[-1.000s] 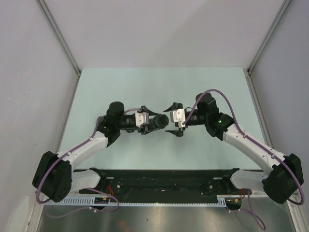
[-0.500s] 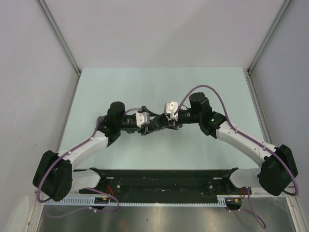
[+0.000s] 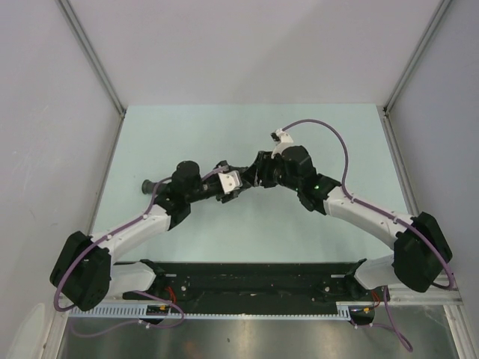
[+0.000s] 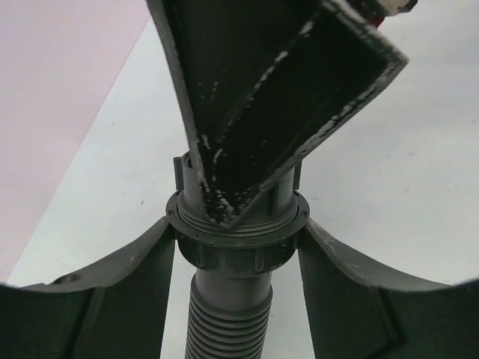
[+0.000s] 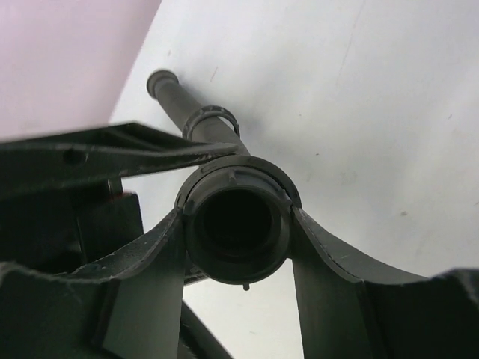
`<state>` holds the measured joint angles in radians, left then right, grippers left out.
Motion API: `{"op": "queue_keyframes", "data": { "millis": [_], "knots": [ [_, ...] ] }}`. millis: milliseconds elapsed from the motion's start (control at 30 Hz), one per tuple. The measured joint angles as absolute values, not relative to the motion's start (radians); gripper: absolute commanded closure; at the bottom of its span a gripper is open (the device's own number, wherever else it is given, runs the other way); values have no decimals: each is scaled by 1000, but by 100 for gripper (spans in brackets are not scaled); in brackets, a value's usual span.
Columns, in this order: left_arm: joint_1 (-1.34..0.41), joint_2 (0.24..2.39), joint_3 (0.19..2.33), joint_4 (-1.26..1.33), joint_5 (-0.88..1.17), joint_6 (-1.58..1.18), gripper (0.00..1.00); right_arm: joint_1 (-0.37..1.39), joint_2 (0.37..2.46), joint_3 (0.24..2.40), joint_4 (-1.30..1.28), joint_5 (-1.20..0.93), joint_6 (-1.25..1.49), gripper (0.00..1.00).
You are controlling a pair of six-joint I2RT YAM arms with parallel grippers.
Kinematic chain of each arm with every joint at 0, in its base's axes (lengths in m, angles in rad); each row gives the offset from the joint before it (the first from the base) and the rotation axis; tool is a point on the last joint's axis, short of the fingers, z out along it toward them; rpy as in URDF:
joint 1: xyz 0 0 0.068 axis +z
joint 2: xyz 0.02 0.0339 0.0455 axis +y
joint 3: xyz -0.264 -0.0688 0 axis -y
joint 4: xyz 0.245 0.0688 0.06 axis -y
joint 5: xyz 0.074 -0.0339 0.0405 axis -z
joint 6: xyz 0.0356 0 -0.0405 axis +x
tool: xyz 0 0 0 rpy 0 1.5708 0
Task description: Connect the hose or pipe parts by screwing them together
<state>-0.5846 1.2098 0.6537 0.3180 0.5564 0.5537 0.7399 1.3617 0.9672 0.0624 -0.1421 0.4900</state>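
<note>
Tube (image 4: 228, 299) clamped in left gripper (image 4: 236, 232), right gripper (image 5: 238, 217) closed round its collared end, both reaching inward

Both arms reach in from the near edge and meet at mid-table, elbows bowed outward. The left arm (image 3: 127, 232) comes in from the left and the right arm (image 3: 367, 217) from the right. The left gripper (image 3: 241, 187) points right, its fingers (image 4: 112, 292) clamped on the collar of the black tube (image 4: 228, 314). The right gripper (image 3: 256, 176) points left, fingers (image 5: 329, 277) pressed to both sides of the round end piece (image 5: 238, 224).
</note>
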Motion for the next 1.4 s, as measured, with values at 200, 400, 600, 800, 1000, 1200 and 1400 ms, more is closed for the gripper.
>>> {"op": "queue_keyframes", "data": {
  "millis": [200, 400, 600, 800, 1000, 1200, 1400],
  "knots": [
    [-596, 1210, 642, 312, 452, 561, 100, 740, 1414, 967, 104, -73, 806, 18],
    [-611, 1210, 640, 353, 449, 560, 100, 740, 1360, 967, 107, -88, 802, 0],
    [-608, 1208, 641, 404, 495, 548, 100, 684, 1259, 967, 81, -149, 630, 0],
    [-580, 1208, 641, 398, 585, 511, 100, 567, 1171, 966, 107, -288, 323, 4],
    [-557, 1208, 644, 397, 703, 463, 100, 583, 1126, 962, 67, -498, -143, 4],
    [-543, 1209, 656, 398, 842, 418, 100, 648, 1106, 953, -102, -640, -619, 3],
    [-532, 1210, 659, 398, 925, 398, 100, 665, 1113, 956, -209, -657, -843, 5]
  ]
}}
